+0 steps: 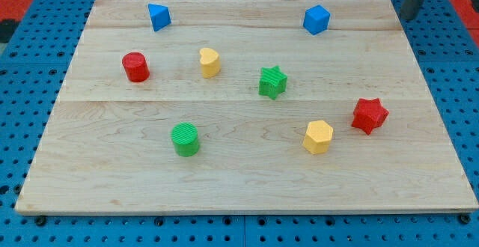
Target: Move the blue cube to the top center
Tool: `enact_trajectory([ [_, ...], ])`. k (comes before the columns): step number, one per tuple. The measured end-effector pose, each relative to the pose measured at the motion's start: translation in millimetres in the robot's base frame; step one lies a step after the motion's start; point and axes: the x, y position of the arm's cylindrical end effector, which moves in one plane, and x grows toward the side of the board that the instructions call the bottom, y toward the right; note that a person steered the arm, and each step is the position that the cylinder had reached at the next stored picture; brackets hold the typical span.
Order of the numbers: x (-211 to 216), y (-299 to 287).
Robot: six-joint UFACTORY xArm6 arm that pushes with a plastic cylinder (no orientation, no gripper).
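A lab test bench is indicated: a pale wooden board (pixel 247 165) is laid on a blue perforated mounting plate (pixel 22 90) with regular holes, visible past every table edge, and small coloured plastic blocks are scattered across the board.

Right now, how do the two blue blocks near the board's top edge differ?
The blue cube sits toward the view's top right; the blue triangular block sits toward the top left. The cube shows squarish faces; the other looks wedge-like, narrowing downward. My tip stands right of the cube, apart from it, and far from the triangular block. Both are blue and similar in size.
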Motion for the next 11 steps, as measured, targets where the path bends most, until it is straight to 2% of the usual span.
enact_trajectory([
  [1,26,-19],
  [3,25,-24],
  [4,15,-83],
  [5,7,-172],
  [6,-2,-194],
  [7,-2,-247],
  [8,-3,-241],
  [9,47,-185],
  [10,142,-122],
  [11,139,-154],
])
